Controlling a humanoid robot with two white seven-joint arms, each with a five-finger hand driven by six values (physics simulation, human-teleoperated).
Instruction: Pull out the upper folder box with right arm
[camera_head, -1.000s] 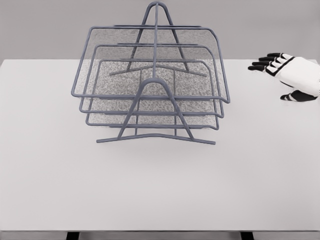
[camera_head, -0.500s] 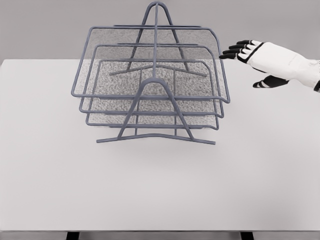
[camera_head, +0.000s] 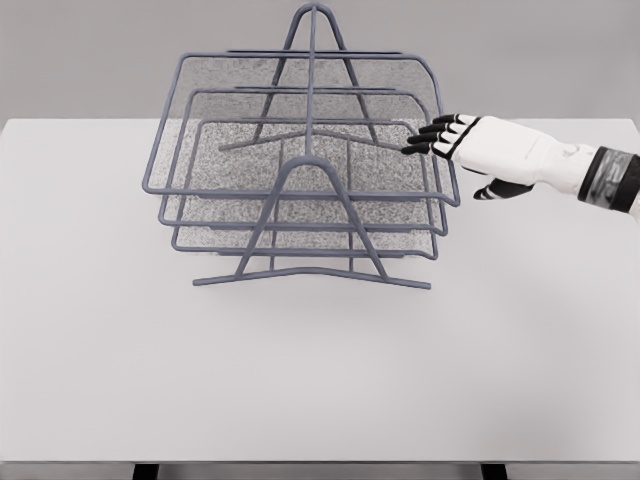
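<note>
A grey wire rack stands on the white table, holding three stacked mesh trays. The upper tray is the widest, and its rim runs from the far left round to the right side. My right hand comes in from the right with its fingers stretched out and holding nothing. Its black fingertips reach over the right rim of the upper tray; contact cannot be made out. The thumb hangs below, outside the rack. My left arm is out of view.
The rack's two A-shaped end frames rise at front and back, and a base bar juts toward me. A grey wall stands behind the table.
My right hand has travelled left and slightly down from the table's far right edge to the upper tray's right rim. The rack has not moved.
</note>
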